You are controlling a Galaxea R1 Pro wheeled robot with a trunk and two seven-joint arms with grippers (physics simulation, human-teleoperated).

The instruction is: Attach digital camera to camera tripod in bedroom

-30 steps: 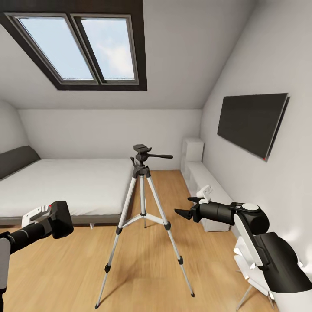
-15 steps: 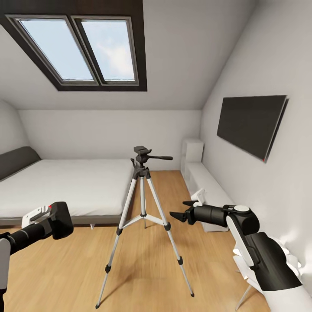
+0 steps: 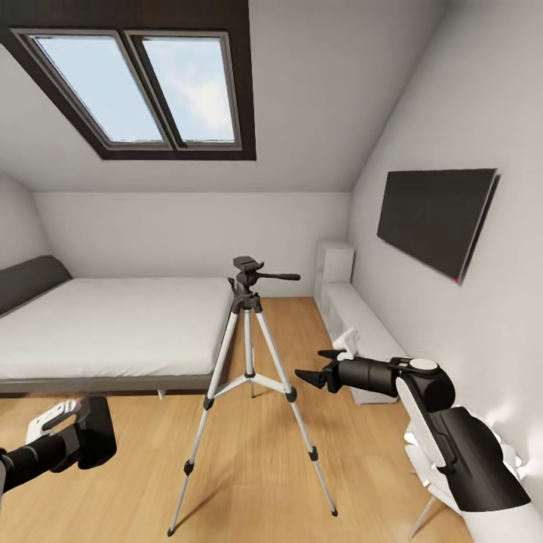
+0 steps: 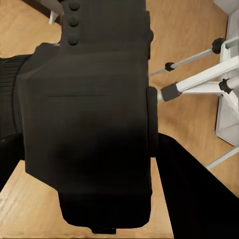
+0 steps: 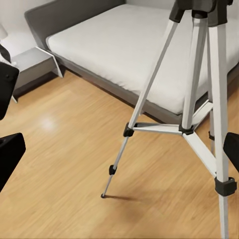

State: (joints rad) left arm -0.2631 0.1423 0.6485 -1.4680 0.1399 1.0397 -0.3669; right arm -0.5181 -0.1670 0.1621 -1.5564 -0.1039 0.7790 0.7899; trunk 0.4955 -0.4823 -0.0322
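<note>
While the camera tripod [image 3: 249, 377] stands unmoved on the wooden floor [image 3: 249, 483] beside the bed [image 3: 113, 324], the left gripper [image 3: 94, 441], its fingers holding the digital camera [image 3: 92, 431], has dropped lower at near left; the right gripper [image 3: 313, 371] hovers right, fingers parted.

One camera tripod [image 3: 249, 354]; one digital camera [image 3: 94, 432]; one bed [image 3: 113, 324]; two skylight panes [image 3: 139, 87].

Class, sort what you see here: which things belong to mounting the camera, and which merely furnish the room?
Job:
digital camera, in the left gripper
camera tripod

Room only:
bed
skylight
wall screen
white shelving
</note>
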